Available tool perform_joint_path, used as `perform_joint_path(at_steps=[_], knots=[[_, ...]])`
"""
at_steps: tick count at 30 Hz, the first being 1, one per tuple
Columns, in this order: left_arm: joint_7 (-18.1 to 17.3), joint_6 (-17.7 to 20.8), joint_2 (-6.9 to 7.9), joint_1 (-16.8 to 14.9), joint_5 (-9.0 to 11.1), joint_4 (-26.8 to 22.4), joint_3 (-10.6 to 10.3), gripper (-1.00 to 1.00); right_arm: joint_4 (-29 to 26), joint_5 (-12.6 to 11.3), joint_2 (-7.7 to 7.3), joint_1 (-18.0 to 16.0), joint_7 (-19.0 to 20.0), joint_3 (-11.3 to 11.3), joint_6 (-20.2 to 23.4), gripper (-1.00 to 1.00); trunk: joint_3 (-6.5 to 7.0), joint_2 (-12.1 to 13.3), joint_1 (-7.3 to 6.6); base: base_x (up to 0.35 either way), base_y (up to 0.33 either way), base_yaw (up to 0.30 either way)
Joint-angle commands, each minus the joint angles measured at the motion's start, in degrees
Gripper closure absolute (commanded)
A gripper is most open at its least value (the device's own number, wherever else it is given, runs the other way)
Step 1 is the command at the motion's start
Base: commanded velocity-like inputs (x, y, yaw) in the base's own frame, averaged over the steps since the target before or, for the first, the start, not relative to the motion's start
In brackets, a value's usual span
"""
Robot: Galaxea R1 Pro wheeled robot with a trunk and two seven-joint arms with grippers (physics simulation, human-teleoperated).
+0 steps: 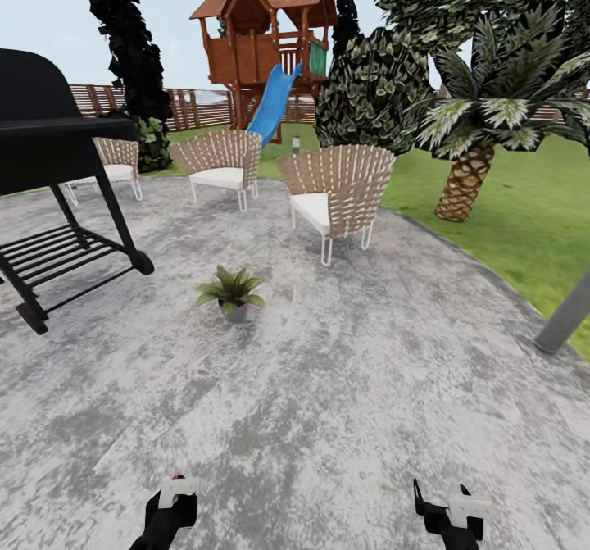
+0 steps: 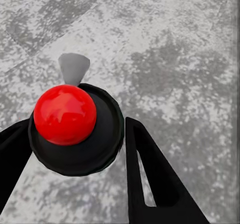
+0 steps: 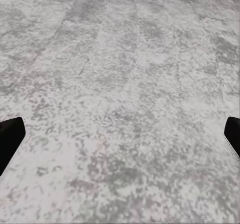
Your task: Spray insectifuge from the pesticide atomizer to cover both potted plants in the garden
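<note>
Ahead, one potted plant (image 1: 232, 290), a small rosette of pointed green leaves in a little grey pot, stands alone on the round, mottled grey paved patio (image 1: 344, 386), with bare paving on every side of it. Between the robot and the plant the stone lies open.

To the left the black metal barbecue grill (image 1: 49, 181) stands on angled legs with a slatted lower shelf, its wheel near the plant but apart from it. Beyond the plant three woven wicker chairs with white cushions (image 1: 332, 197) sit in an arc toward the patio's far edge. On the right the paving ends in a curved rim against the green lawn (image 1: 524, 214), where a palm-like shrub with striped leaves (image 1: 483, 136) grows; a grey slanted post (image 1: 567, 312) crosses the right edge. Farther back are a wooden playhouse with a blue slide (image 1: 266, 50) and a brown slatted fence (image 1: 197, 107).

The left gripper (image 2: 75, 154) is clamped on the pesticide atomizer (image 2: 75, 129), seen from above as a round dark cap with a glossy red button and a grey nozzle, over the grey stone. The right gripper (image 3: 120, 139) hangs with its black fingers (image 3: 10, 139) spread wide, holding nothing, above bare paving.
</note>
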Motion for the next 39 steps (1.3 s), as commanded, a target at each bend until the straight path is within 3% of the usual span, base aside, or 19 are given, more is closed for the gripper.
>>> perform_joint_path(at_steps=[1, 21, 39], knots=[[-0.1, -0.2, 0.03, 0.0, 0.6, 0.0, -0.2, 1.0, 0.0, 0.1, 0.01, 0.0, 0.0, -0.2, -0.1, -1.0, -0.05, 0.0, 0.01, 0.221, -0.205, 0.095], [-0.1, -0.2, 0.03, 0.0, 0.6, 0.0, -0.2, 1.0, 0.0, 0.0, 0.01, 0.0, 0.0, -0.2, -0.2, -1.0, 0.31, 0.0, 0.01, 0.185, -0.227, 0.24], [-0.1, -0.3, 0.03, 0.0, 0.6, 0.0, -0.2, 1.0, 0.0, 0.1, 0.01, 0.0, 0.0, -0.2, -0.2, -1.0, 0.33, 0.0, 0.01, 0.167, -0.234, 0.016]])
